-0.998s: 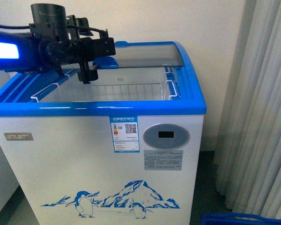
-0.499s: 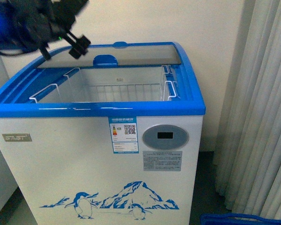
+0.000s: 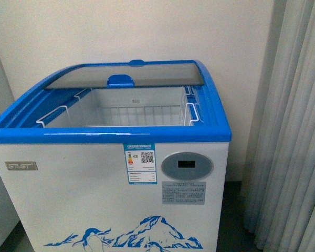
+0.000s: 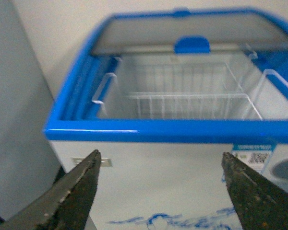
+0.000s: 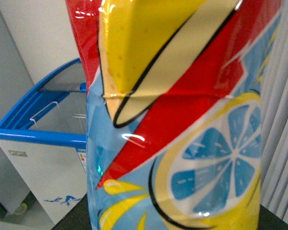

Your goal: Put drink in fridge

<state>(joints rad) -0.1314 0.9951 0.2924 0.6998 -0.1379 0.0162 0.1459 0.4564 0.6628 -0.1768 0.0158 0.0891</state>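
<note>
The fridge [image 3: 110,184] is a white chest freezer with a blue rim, a penguin decal and an oval grey display. Its glass lid [image 3: 126,74] is slid to the back, so the front half is open. Neither arm shows in the front view. In the left wrist view my left gripper [image 4: 161,191] is open and empty, with its dark fingers [image 4: 77,191] apart before the fridge's front wall [image 4: 173,172]. In the right wrist view the drink [image 5: 182,120] fills the frame. It has a glossy red, yellow and light blue label with a lemon slice. My right gripper is shut on it, its fingers hidden.
A white wire basket [image 3: 142,113] hangs inside the fridge's opening. A pale tall cabinet [image 4: 14,120] stands close to the fridge's left side. A grey curtain [image 3: 299,131] hangs at the right. A plain wall is behind.
My left arm was over the fridge's left rim. It rose and left the front view. The view shifted a little, and the blue thing at the bottom right is gone from it.
</note>
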